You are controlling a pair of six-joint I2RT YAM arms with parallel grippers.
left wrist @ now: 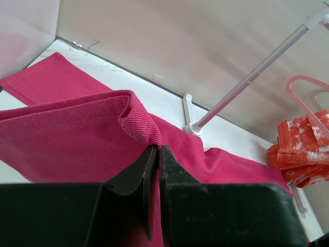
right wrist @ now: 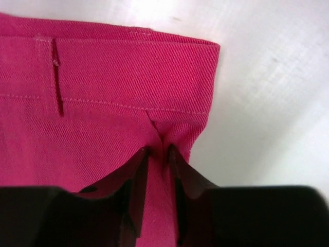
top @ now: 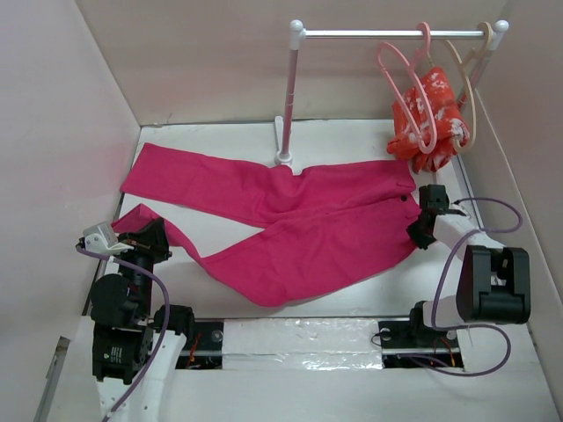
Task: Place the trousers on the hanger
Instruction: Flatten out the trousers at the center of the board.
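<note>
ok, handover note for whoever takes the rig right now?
Left gripper: shut on a leg end of the trousers, near left.
Right gripper: slightly open at the waistband corner, right side.
Trousers: otherwise spread flat on the table.
Hanger: bare, on the rail, far right.
Done: left grip taken.
Left: lift the trousers and get them onto the hanger.

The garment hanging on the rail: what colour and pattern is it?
Red-orange garment with white blotches; top external view shows it best.
</note>
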